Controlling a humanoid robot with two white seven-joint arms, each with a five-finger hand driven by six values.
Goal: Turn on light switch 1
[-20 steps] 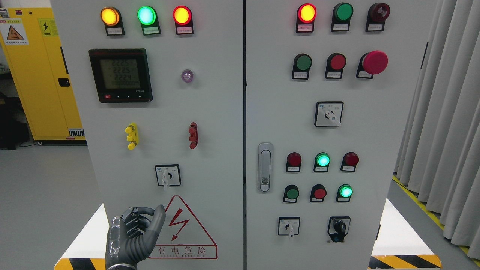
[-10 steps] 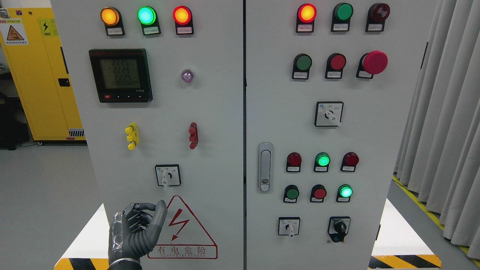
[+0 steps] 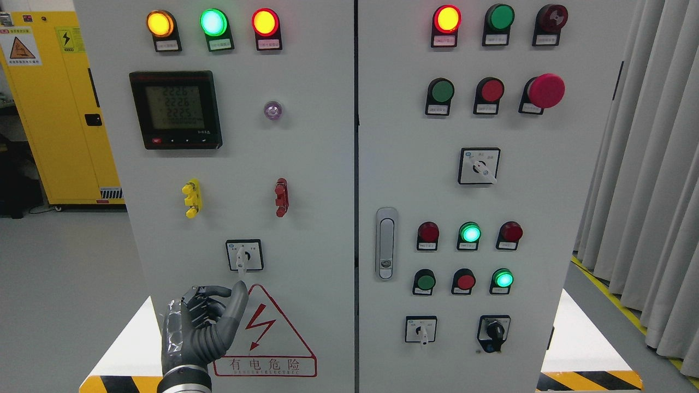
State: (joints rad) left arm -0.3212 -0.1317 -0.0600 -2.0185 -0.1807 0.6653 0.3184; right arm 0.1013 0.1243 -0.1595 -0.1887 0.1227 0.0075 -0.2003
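A rotary selector switch (image 3: 244, 255) with a white handle pointing down sits low on the left cabinet door (image 3: 306, 164). My left hand (image 3: 226, 293), dark grey, is raised in front of the door just below and left of that switch. Its fingers are curled in toward the raised thumb and hold nothing. The thumb tip lies a short way under the switch handle, apart from it. My right arm is out of view.
A red-bordered electric warning triangle (image 3: 265, 333) is beside the hand. The right door carries indicator lamps, push buttons, a red mushroom button (image 3: 545, 90), more selector switches (image 3: 420, 329) and a latch handle (image 3: 386, 243). A yellow cabinet (image 3: 60, 109) stands far left, curtains at right.
My left hand has risen and shifted slightly right, bringing the thumb tip closer to the switch. Its curled fingers keep the same shape.
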